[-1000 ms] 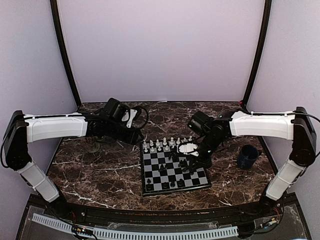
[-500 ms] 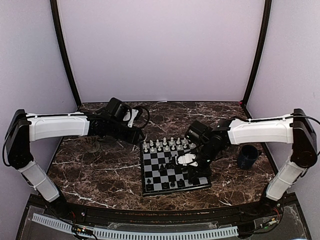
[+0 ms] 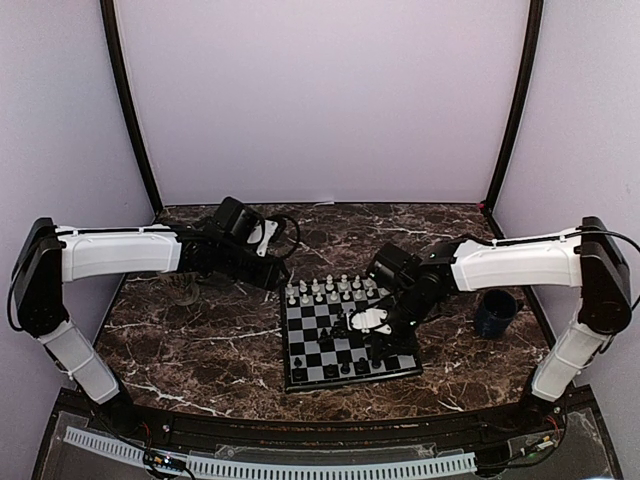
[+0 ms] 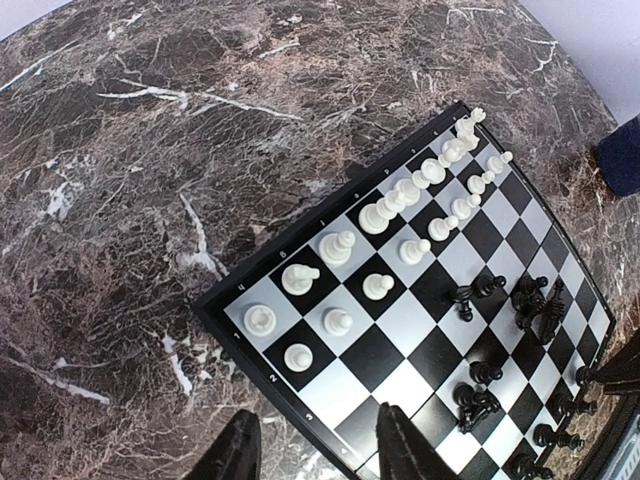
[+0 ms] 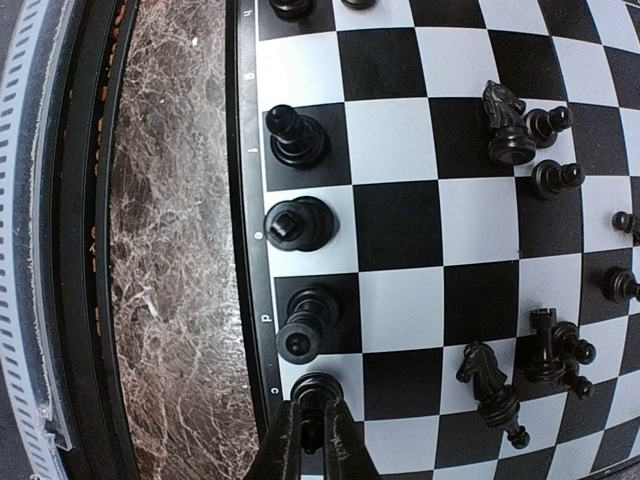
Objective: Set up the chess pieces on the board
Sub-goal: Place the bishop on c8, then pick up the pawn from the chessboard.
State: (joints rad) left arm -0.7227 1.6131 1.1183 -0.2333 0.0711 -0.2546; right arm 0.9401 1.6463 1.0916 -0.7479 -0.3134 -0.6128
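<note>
A dark marbled surface carries everything, with the two arms reaching in over it from its near corners. The left arm stretches its white forearm level toward the middle, and its wrist is angled down at the far left corner of the board. The right arm comes in from the other side, its wrist dipping steeply over the board's right half. The board lies near the centre of the surface, slightly skewed, and a blue mug stands apart to its right. The left end effector hangs above the surface just outside the board's corner. Its fingers are spread wide with nothing between them. The right end effector is down at the board's near edge row, its jaws pinched tight around the top of a black piece that stands in the row's last occupied square. The white pieces fill two tidy rows along the far edge. A few black pieces stand along the near edge row. The rest are scattered across the middle squares, several lying on their sides, among them a toppled knight.
</note>
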